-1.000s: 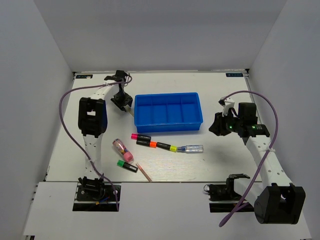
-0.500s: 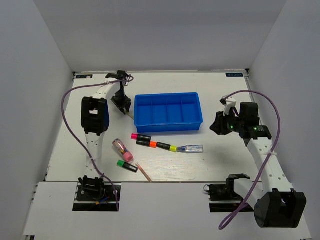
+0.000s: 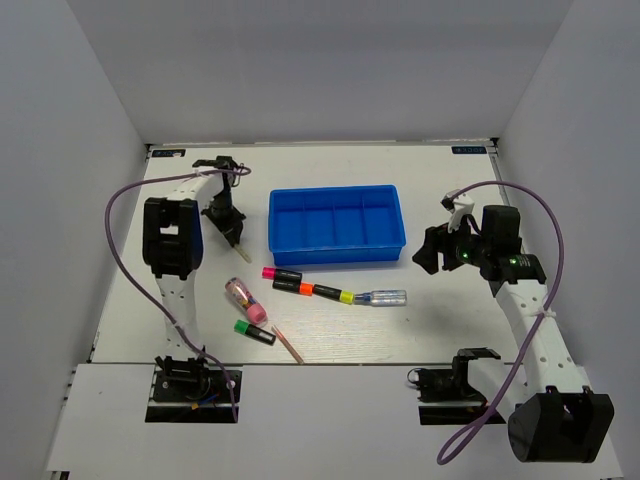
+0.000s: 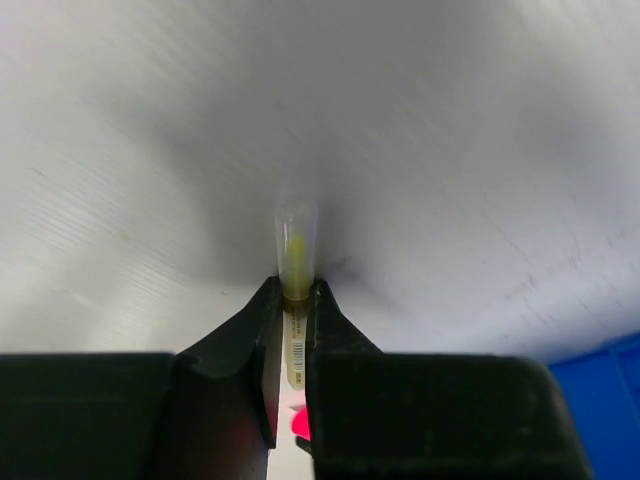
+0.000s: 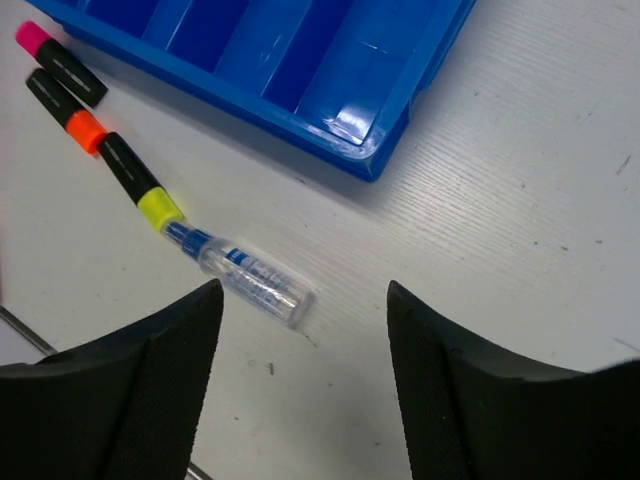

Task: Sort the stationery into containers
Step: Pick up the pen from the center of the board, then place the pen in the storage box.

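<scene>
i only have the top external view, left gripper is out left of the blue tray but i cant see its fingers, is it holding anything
observer: yes. In the left wrist view the left gripper is shut on a thin clear stick with a yellowish core, and its tip pokes out past the fingers.
operator: ok and the right one, open or shut
observer: open. The right wrist view shows the right gripper with its fingers spread wide, holding nothing.
operator: whats it lined up over
observer: the clear bluish pen. It lies flat, with one end in the gap between the fingers as that camera sees it, and the fingers are not touching it.
</scene>
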Motion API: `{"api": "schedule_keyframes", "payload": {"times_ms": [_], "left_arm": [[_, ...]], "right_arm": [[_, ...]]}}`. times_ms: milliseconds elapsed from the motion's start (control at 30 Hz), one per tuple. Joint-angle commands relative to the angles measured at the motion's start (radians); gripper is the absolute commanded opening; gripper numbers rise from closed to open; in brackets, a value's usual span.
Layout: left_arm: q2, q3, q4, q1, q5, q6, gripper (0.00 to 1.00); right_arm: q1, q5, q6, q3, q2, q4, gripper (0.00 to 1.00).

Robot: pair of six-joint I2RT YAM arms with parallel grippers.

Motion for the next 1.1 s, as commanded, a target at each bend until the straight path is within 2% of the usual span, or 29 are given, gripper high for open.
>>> {"api": "schedule_keyframes", "payload": {"times_ms": [0, 33, 67, 100, 133, 233, 267, 300, 333, 367, 400, 433, 467, 500, 667, 933, 1033, 1067], "left_arm": [[-0.099, 0.034, 0.033, 0.050, -0.046, 0.062, 0.00], [-0.107, 0.049, 0.030, 0.052, -0.061, 0.080, 0.00], [-0.119, 0.097, 0.030, 0.052, -0.066, 0.097, 0.00], [-0.149, 0.114, 0.035, 0.053, -0.064, 0.155, 0.00], [-0.160, 0.125, 0.042, 0.049, -0.047, 0.174, 0.00], [-0.244, 0.117, 0.122, 0.032, 0.023, 0.270, 0.00], [-0.257, 0.088, 0.142, 0.027, 0.045, 0.286, 0.00], [-0.283, 0.074, 0.160, 0.015, 0.118, 0.310, 0.00], [-0.292, 0.054, 0.180, -0.002, 0.127, 0.346, 0.00], [-0.306, 0.040, 0.220, -0.019, 0.170, 0.360, 0.00], [-0.314, 0.037, 0.230, -0.031, 0.225, 0.376, 0.00], [-0.315, 0.036, 0.246, -0.057, 0.277, 0.433, 0.00], [-0.320, 0.033, 0.263, -0.104, 0.313, 0.453, 0.00], [-0.320, 0.037, 0.271, -0.115, 0.316, 0.468, 0.00], [-0.300, 0.063, 0.300, -0.223, 0.301, 0.561, 0.00], [-0.236, 0.039, 0.349, -0.280, 0.204, 0.562, 0.07], [-0.216, 0.036, 0.354, -0.286, 0.180, 0.561, 0.16], [-0.206, 0.036, 0.357, -0.290, 0.166, 0.564, 0.31]], "right_arm": [[0.002, -0.035, -0.017, 0.019, -0.017, 0.004, 0.75], [0.002, -0.041, -0.020, 0.018, -0.016, 0.004, 0.72], [0.003, -0.049, -0.023, 0.018, -0.014, 0.003, 0.59], [0.002, -0.050, -0.029, 0.015, -0.012, 0.004, 0.14], [0.003, -0.061, -0.032, 0.013, -0.008, 0.006, 0.00], [0.005, -0.079, -0.049, 0.012, 0.001, 0.001, 0.00], [0.003, -0.084, -0.053, 0.009, 0.004, -0.002, 0.21], [0.002, -0.083, -0.059, 0.012, 0.012, -0.005, 0.69], [0.003, -0.084, -0.066, 0.016, 0.018, -0.019, 0.76], [0.003, -0.090, -0.078, 0.019, 0.027, -0.022, 0.76], [0.003, -0.101, -0.081, 0.019, 0.032, -0.023, 0.69], [0.002, -0.104, -0.093, 0.019, 0.035, -0.028, 0.32], [0.007, -0.116, -0.102, 0.015, 0.040, -0.034, 0.13], [0.002, -0.121, -0.102, 0.015, 0.040, -0.033, 0.01], [0.003, -0.115, -0.102, 0.010, 0.043, -0.020, 0.00], [0.002, -0.109, -0.105, 0.010, 0.040, -0.020, 0.01], [0.002, -0.109, -0.106, 0.007, 0.040, -0.020, 0.05], [0.002, -0.107, -0.107, 0.010, 0.040, -0.022, 0.07]]}}
